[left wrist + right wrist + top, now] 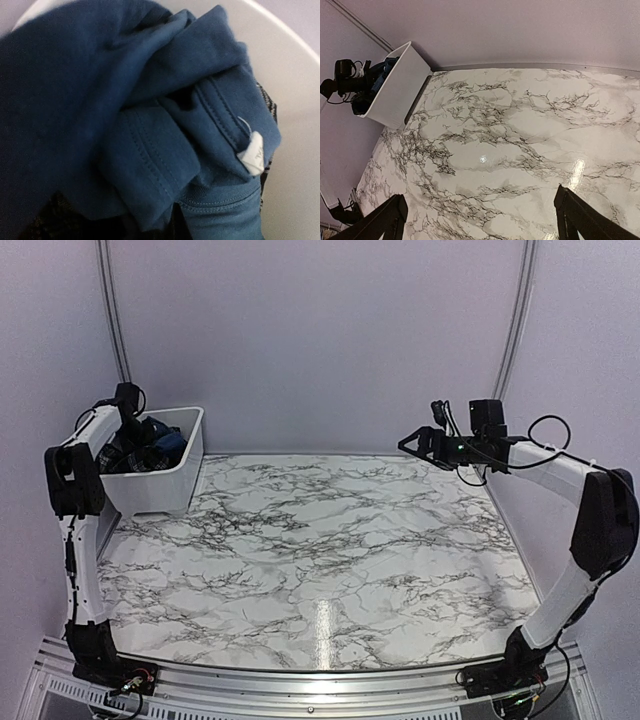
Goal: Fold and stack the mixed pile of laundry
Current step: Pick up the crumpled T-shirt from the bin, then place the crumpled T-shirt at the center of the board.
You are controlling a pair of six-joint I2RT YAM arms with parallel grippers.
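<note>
The navy blue t-shirt (pixel 150 100) lies crumpled on top of the pile in the white bin (pixel 172 478), with a white label (pixel 252 153) at its collar. The black-and-white plaid garment (pixel 268 102) peeks out beneath it. My left gripper (pixel 131 426) reaches down into the bin onto the t-shirt (pixel 162 443); its fingers are hidden in the left wrist view. My right gripper (pixel 410 443) is open and empty, held high over the far right of the table; its fingers (pixel 575 217) stand wide apart.
The marble-patterned table (pixel 320 540) spreads between the arms. The bin (pixel 395 95) stands at its far left corner against the wall. Pale walls close in the back and both sides.
</note>
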